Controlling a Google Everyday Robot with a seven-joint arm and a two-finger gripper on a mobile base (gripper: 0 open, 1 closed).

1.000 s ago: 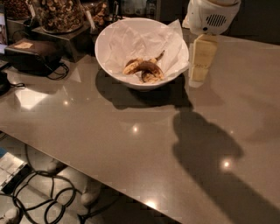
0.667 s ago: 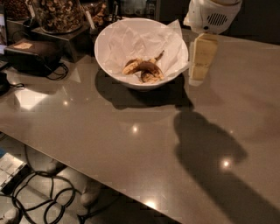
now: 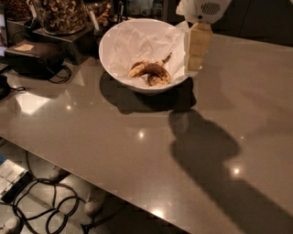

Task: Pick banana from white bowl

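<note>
Banana [image 3: 151,73]: in white bowl [image 3: 110,39], left of the gripper [image 3: 196,64] at its right rim
Long axis: roughly left-right; jaw state: cannot tell

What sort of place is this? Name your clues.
Probably an office snack counter: a polished grey-brown countertop, a glass jar of brown snacks, and a large white paper-lined bowl holding a brown-patched yellow banana. The cream gripper hangs at the bowl's right rim as seen.

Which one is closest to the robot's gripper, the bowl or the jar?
The large round white bowl holding the brown-spotted banana: the cream-coloured gripper hangs right at its rim. The glass jar of brown snacks stands farther away.
</note>
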